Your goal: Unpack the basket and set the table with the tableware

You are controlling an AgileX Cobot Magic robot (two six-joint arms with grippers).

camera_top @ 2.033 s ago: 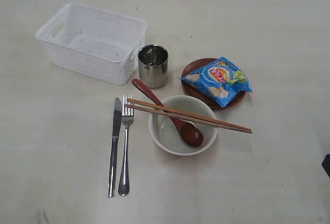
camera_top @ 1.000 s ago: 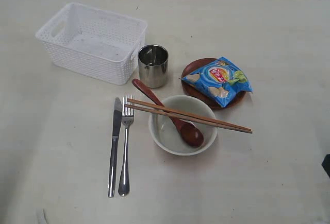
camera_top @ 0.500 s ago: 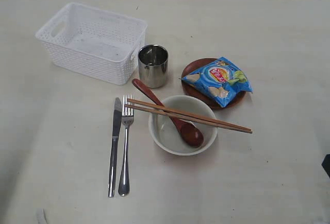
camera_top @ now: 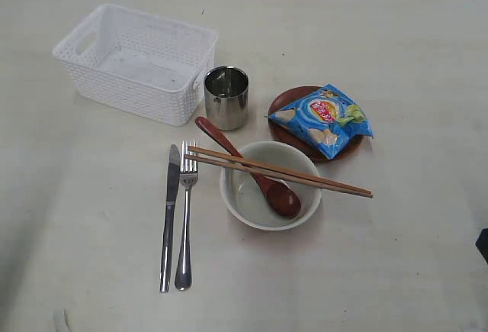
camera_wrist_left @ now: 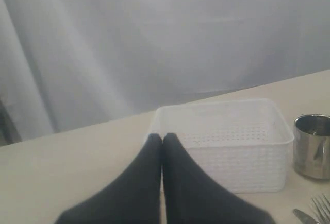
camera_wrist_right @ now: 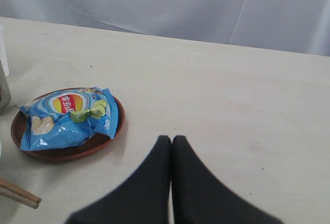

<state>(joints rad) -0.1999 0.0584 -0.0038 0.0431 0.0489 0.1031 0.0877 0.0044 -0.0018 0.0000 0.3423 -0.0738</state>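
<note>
Tableware sits spread mid-frame, the basket at upper left emptied, so we judge unpacking done; our left gripper and right gripper hold nothing, jaws pressed together.

The one visible change is slight and lies at the lower left of the frame. A soft grey shadow on the pale cream wood-grained surface now looks a little darker and reaches further in from the left edge than two seconds ago.
</note>
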